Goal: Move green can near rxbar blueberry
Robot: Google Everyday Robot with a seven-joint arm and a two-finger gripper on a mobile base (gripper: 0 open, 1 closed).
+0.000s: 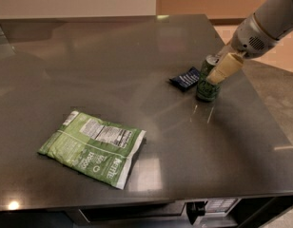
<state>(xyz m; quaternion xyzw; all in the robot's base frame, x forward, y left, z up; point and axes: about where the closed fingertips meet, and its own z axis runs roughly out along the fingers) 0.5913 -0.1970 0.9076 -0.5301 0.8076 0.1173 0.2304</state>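
Observation:
The green can [206, 85] stands upright on the dark table, its silver top showing. The rxbar blueberry [186, 78], a small flat navy wrapper, lies just to its left, nearly touching it. My gripper [219, 71] comes in from the upper right on a grey arm. Its tan tip lies against the can's upper right side. The side of the gripper behind the can is hidden.
A large flat green chip bag [93, 146] lies at the front left of the table [113, 61]. The table's right edge runs close behind the can, with bare floor beyond. The front edge is near the bottom of the view.

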